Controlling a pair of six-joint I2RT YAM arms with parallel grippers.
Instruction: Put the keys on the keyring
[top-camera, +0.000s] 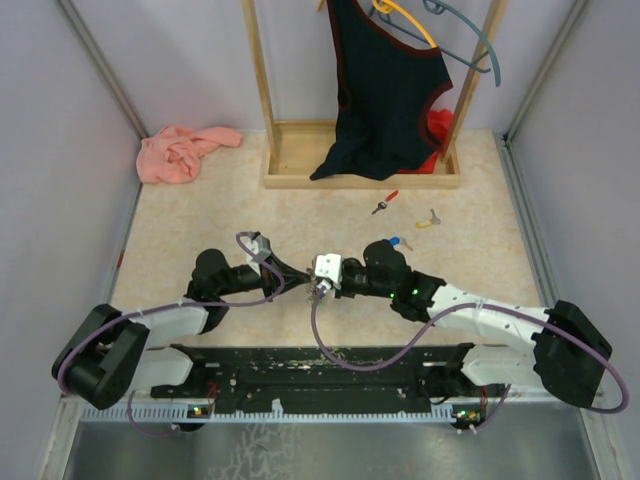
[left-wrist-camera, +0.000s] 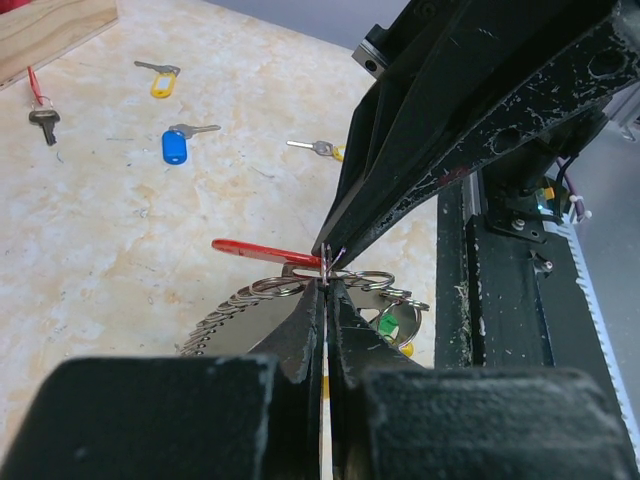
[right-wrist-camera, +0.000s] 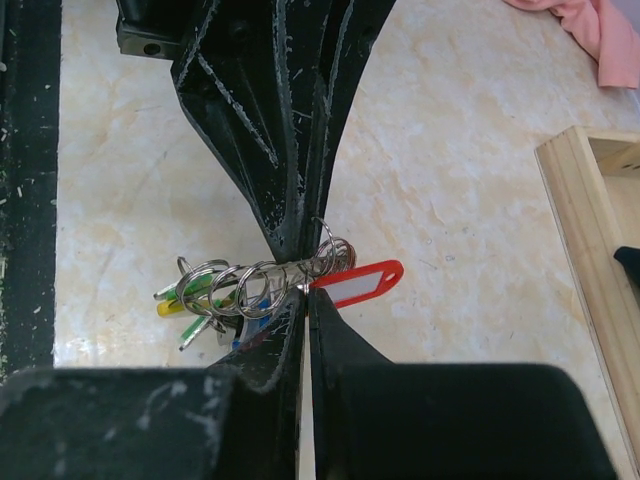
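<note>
The keyring is a row of grey metal rings carrying green, yellow and blue tags, and it also shows in the left wrist view. A key with a red tag hangs at its end, also seen in the left wrist view. My left gripper is shut on the keyring wire. My right gripper is shut tip to tip against it, on the red-tagged key's small ring. They meet at table centre. Loose keys lie beyond: red, yellow, blue.
A wooden rack with a dark garment and hangers stands at the back. A pink cloth lies at the back left. A black base rail runs along the near edge. Grey walls close both sides.
</note>
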